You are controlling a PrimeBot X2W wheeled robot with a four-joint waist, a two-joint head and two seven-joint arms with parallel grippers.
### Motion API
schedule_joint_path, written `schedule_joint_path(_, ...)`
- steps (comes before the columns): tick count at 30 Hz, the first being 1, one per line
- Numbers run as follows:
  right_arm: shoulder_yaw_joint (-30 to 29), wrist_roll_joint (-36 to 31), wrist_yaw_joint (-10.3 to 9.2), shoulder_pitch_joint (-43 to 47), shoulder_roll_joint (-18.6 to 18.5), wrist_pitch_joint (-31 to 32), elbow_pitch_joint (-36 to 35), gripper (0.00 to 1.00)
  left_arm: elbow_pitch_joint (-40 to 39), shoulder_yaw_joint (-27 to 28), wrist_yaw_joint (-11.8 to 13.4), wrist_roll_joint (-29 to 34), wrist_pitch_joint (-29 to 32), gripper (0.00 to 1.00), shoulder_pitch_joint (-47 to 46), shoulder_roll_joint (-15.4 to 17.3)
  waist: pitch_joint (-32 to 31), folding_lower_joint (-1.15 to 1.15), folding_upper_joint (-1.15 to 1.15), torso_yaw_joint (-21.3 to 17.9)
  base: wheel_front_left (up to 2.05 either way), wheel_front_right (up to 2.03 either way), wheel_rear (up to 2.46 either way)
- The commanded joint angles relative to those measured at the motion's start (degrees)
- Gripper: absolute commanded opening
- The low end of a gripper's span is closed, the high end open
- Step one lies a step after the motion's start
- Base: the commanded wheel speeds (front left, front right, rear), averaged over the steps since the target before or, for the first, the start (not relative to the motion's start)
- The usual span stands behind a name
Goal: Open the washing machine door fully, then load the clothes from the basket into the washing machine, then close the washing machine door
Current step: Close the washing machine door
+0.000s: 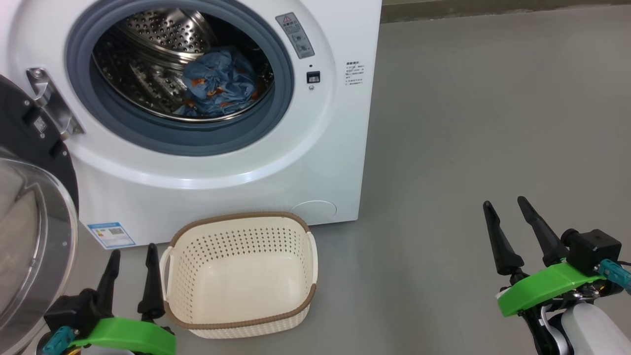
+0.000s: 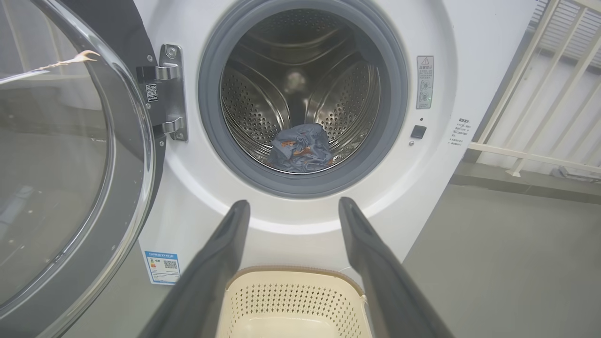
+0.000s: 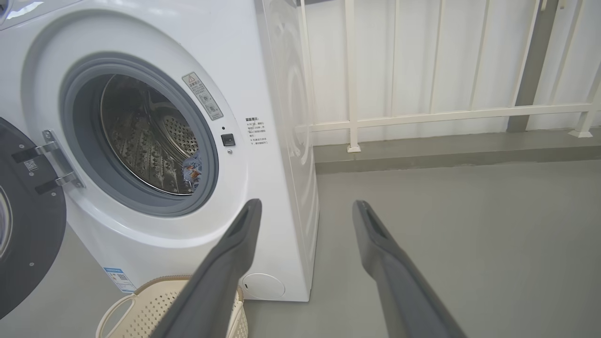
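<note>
Left gripper (image 1: 133, 249) stands at the lower left of the head view, fingers apart and holding nothing, and the washing machine door (image 1: 29, 231) is just beside it at the left edge, swung wide open. I think the risk is here: a push on the smooth glass bowl can make the fingers slip off. The basket (image 1: 236, 217) sits empty at lower centre, the clothes (image 1: 219, 84) lie inside the washing machine (image 1: 320, 148) above it, and the right gripper (image 1: 504, 201), also open and empty, is well apart at the lower right.
</note>
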Motion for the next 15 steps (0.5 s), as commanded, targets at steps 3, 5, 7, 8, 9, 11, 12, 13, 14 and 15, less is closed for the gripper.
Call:
schedule_joint_path(3, 1.2, 0.82, 0.25, -0.11, -0.69, -0.46, -1.09, 1.0, -1.33, 1.67, -0.04, -0.23, -0.31, 1.0, -1.34, 1.14, -0.07, 0.01, 0.0, 0.1, 0.0, 0.0, 0.0)
schedule_joint_path(5, 1.34, 0.87, 0.25, -0.12, -0.75, -0.46, -1.04, 1.0, -1.3, 1.62, -0.06, -0.23, -0.31, 1.0, -1.33, 1.15, -0.06, 0.01, 0.0, 0.13, 0.0, 0.0, 0.0)
schedule_joint_path(7, 1.47, 0.93, 0.25, -0.15, -0.83, -0.46, -0.98, 1.0, -1.26, 1.58, -0.07, -0.22, -0.31, 1.0, -1.33, 1.17, -0.05, 0.01, 0.0, 0.15, 0.0, 0.0, 0.0)
schedule_joint_path(8, 1.51, 0.96, 0.25, -0.16, -0.87, -0.46, -0.96, 1.0, -1.26, 1.57, -0.07, -0.21, -0.31, 1.0, -1.33, 1.17, -0.05, 0.01, 0.0, 0.16, 0.0, 0.0, 0.0)
schedule_joint_path(9, 1.54, 0.99, 0.25, -0.16, -0.89, -0.46, -0.95, 1.0, -1.26, 1.56, -0.08, -0.19, -0.31, 1.0, -1.33, 1.18, -0.05, 0.01, 0.0, 0.16, 0.0, 0.0, 0.0)
schedule_joint_path(11, 1.6, 1.03, 0.25, -0.16, -0.93, -0.46, -0.92, 1.0, -1.33, 1.57, -0.06, -0.14, -0.31, 1.0, -1.3, 1.21, 0.0, 0.01, 0.0, 0.16, 0.0, 0.0, 0.0)
schedule_joint_path(12, 1.63, 1.04, 0.25, -0.18, -0.94, -0.46, -0.91, 1.0, -1.39, 1.59, -0.04, -0.12, -0.31, 1.0, -1.29, 1.23, 0.04, 0.01, 0.0, 0.15, 0.0, 0.0, 0.0)
schedule_joint_path(13, 1.67, 1.05, 0.25, -0.19, -0.95, -0.46, -0.9, 1.0, -1.46, 1.62, 0.04, -0.02, -0.31, 1.0, -1.29, 1.27, 0.08, 0.01, 0.0, 0.14, 0.0, 0.0, 0.0)
schedule_joint_path(14, 1.7, 1.07, 0.25, -0.21, -0.95, -0.46, -0.9, 1.0, -1.54, 1.63, 0.14, 0.12, -0.31, 1.0, -1.3, 1.31, 0.14, 0.01, 0.0, 0.13, 0.0, 0.0, 0.0)
schedule_joint_path(15, 1.71, 1.07, 0.25, -0.22, -0.95, -0.46, -0.9, 1.0, -1.63, 1.62, 0.24, 0.26, -0.31, 1.0, -1.31, 1.33, 0.19, 0.01, 0.0, 0.14, 0.0, 0.0, 0.0)
